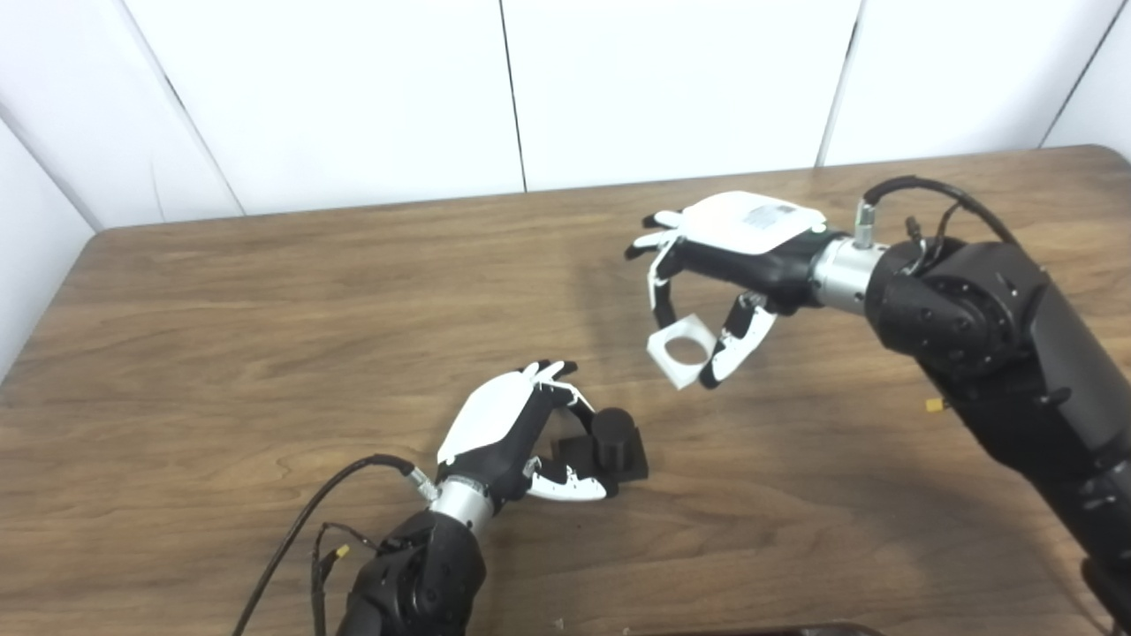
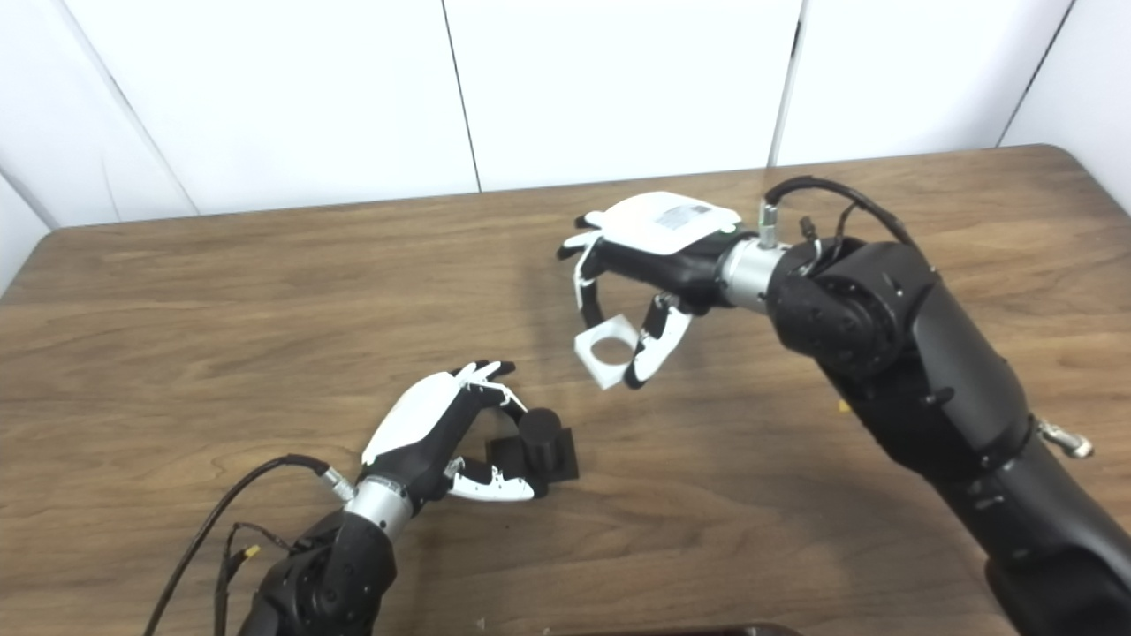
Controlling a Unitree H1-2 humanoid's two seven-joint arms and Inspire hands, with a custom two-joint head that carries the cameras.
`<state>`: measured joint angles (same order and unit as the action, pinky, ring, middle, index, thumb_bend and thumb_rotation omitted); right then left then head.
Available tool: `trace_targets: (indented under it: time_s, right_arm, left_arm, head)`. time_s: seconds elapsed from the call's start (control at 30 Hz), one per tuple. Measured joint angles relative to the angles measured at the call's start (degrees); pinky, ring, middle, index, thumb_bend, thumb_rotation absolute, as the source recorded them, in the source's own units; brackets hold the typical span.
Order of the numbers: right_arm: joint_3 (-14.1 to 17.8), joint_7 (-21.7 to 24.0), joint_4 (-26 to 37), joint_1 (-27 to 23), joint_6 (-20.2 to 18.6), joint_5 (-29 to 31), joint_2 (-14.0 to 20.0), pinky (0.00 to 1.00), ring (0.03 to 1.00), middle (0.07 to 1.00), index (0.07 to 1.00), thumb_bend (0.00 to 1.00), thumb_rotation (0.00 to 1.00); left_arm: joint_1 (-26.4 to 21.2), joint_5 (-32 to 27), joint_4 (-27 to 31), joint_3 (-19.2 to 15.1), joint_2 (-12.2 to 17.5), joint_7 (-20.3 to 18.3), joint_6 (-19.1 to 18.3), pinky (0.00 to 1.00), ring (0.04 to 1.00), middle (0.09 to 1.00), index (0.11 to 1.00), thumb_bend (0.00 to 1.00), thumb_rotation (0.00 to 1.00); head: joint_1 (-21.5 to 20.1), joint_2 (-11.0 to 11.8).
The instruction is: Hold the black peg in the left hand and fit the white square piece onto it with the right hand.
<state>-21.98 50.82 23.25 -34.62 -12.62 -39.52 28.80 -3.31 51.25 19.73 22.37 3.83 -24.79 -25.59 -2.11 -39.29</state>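
The black peg (image 1: pixel 616 435), a short cylinder on a square black base, stands on the wooden table (image 1: pixel 265 309) near the front middle. My left hand (image 1: pixel 517 433) is shut on its base, fingers behind and thumb in front. My right hand (image 1: pixel 733 256) is shut on the white square piece (image 1: pixel 679 375), pinched between fingers and thumb. The piece has a round hole and hangs tilted in the air, up and to the right of the peg and apart from it. The peg (image 2: pixel 541 435) and the piece (image 2: pixel 604 375) also show in the right eye view.
White wall panels (image 1: pixel 353 88) stand behind the table's far edge. A black cable (image 1: pixel 300 530) loops from my left wrist over the table's front. A small yellow speck (image 1: pixel 933 405) shows on my right forearm.
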Motion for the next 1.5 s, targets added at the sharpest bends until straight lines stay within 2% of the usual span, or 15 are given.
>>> trace_targets:
  time_s: [0.73, 1.2, 1.5]
  right_arm:
    - [-3.68, 1.26, 0.99, -0.63, 0.45, -0.84, -5.30, 0.99, 1.000, 0.901, 0.486, 0.52, 0.13]
    - [-5.06, 1.24, 0.44, 0.48, 2.05, -1.64, -5.44, 0.95, 1.000, 0.908, 0.487, 0.52, 0.13]
    - [-5.06, 1.05, -0.20, 2.09, 2.47, -1.77, -5.50, 0.97, 1.000, 0.901, 0.487, 0.52, 0.13]
  left_arm:
    - [0.15, 0.58, -0.03, -0.30, -0.72, -0.19, 0.00, 1.00, 1.000, 0.953, 0.491, 0.50, 0.08]
    - [0.22, 1.12, 0.00, -0.44, -1.26, -0.52, -0.01, 1.00, 1.000, 0.955, 0.491, 0.50, 0.08]
    - [0.45, 1.21, 0.10, -0.53, -1.48, -0.43, -0.01, 1.00, 1.000, 0.951, 0.490, 0.50, 0.08]
  head:
    - [0.09, -0.17]
    - [0.53, -0.62]
    - [0.97, -1.05]
